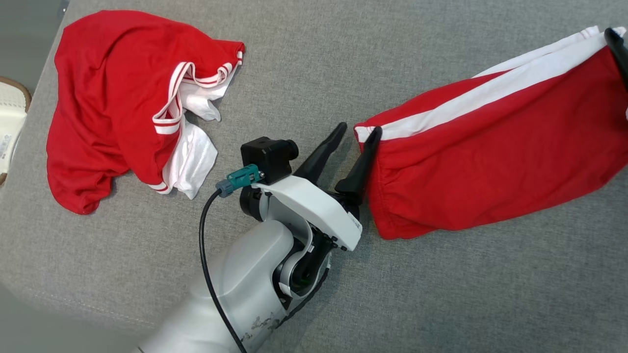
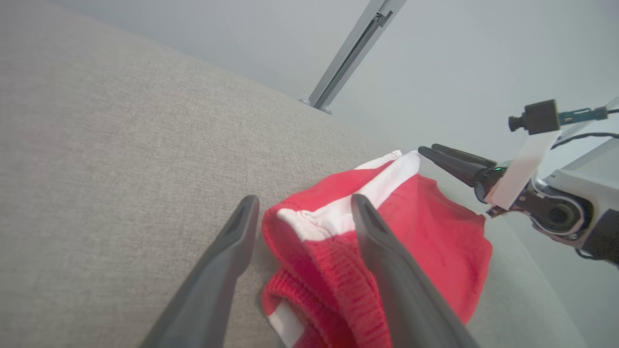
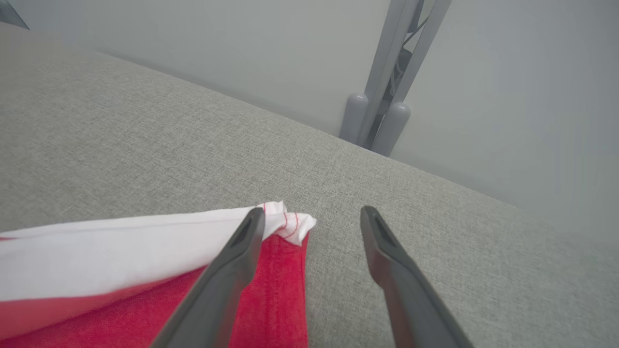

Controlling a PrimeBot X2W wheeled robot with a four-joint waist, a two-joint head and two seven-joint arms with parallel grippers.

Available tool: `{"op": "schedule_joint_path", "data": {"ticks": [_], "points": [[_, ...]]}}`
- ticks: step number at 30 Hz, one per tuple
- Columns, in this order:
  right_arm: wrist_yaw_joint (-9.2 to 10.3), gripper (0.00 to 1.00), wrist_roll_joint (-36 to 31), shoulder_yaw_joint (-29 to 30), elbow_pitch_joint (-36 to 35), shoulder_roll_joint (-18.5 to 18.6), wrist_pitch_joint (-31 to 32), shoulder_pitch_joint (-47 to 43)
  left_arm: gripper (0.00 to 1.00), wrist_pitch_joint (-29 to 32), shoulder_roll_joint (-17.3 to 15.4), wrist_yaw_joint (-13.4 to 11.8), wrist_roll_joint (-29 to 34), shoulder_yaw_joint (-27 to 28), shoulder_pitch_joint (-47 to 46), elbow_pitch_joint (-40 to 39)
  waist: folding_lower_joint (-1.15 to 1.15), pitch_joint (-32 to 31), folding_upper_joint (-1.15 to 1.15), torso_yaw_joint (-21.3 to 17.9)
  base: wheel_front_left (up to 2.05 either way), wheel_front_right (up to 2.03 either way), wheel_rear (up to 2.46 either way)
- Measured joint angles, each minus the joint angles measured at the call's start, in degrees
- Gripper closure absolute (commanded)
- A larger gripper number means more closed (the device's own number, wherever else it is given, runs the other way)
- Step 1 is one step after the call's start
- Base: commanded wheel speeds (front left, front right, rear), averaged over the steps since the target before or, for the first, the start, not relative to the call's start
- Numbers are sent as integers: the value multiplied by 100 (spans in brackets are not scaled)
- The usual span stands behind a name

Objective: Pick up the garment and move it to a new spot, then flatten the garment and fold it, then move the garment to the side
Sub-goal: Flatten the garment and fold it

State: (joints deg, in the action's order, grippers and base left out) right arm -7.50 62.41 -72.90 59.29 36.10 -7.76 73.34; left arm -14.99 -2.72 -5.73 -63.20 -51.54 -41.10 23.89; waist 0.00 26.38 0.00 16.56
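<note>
A: Location of folded red garment (image 1: 490, 162)?
B: Flat on grey fabric surface (image 1: 314, 59), right of centre, white stripe along far edge.
A: Left gripper (image 1: 355, 133) state?
B: Spread wide, nothing clamped, hem corner between fingers.
A: Right gripper (image 3: 313, 212)?
B: Spread wide at opposite white corner.
A: Anything else?
B: Crumpled red garment (image 1: 108, 98), well apart, far left.

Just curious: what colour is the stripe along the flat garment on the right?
The stripe is white, on a red garment; clearest in the head view.
</note>
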Motion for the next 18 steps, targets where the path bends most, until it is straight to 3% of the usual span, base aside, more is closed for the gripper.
{"op": "schedule_joint_path", "data": {"ticks": [6,11,15,17,18], "points": [[0,0,163,12,-134,37,-423,-228,0,1,-2,-240,535,274,96,100,0,-252,0,-94,0,0,0],[0,0,276,241,-253,-32,-699,-523,0,0,-3,-388,1283,873,343,-12,0,-564,0,-239,0,0,0],[0,0,52,1001,-521,-53,-715,-742,0,0,-3,-508,2318,1372,637,-229,0,-854,0,-414,0,0,0],[0,0,-531,1471,-768,-4,-722,-916,0,0,-5,-686,3215,1556,769,-335,0,-1000,0,-511,0,0,0],[0,0,-906,1773,-906,13,-723,-1067,0,0,-4,-751,3362,1690,911,-452,0,-1070,0,-563,0,0,0]]}}
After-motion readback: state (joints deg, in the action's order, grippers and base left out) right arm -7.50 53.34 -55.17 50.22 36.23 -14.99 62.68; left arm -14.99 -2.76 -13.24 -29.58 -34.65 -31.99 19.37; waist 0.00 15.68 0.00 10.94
